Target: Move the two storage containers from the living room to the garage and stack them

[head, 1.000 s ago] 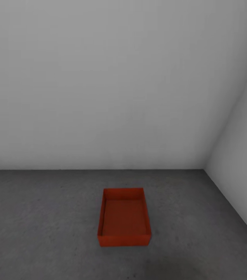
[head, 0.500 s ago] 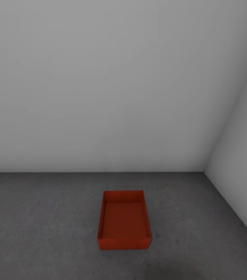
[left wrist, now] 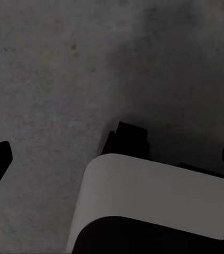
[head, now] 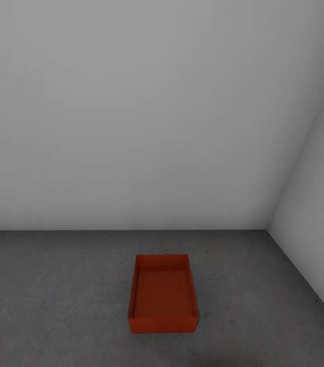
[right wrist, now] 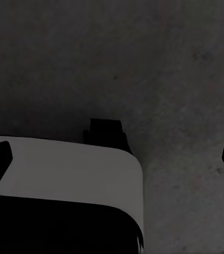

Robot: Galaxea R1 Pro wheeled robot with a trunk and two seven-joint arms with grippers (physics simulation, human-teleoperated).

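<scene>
While my head camera looked down into the garage corner, one storage container point(head: 162, 294) sat flat on the floor point(head: 55, 295), open side up, nothing inside it. It lay a little short of the back wall point(head: 131, 112), not touching it, and well apart from the side wall point(head: 320, 224) on my right. The concrete around the bin was bare on every side in view.

Left wrist camera: the two dark fingertips of my left pincer point(left wrist: 114, 156) stood spread at opposite edges of the picture, released, with only speckled concrete between them. A pale, rounded part of my own base point(left wrist: 154, 201) lay under that arm, with a dark block at its edge.

Right wrist camera: my right pincer point(right wrist: 114, 156) was likewise spread wide, grasping nothing, above the same rough floor. A pale base panel point(right wrist: 64, 169) showed there too.
</scene>
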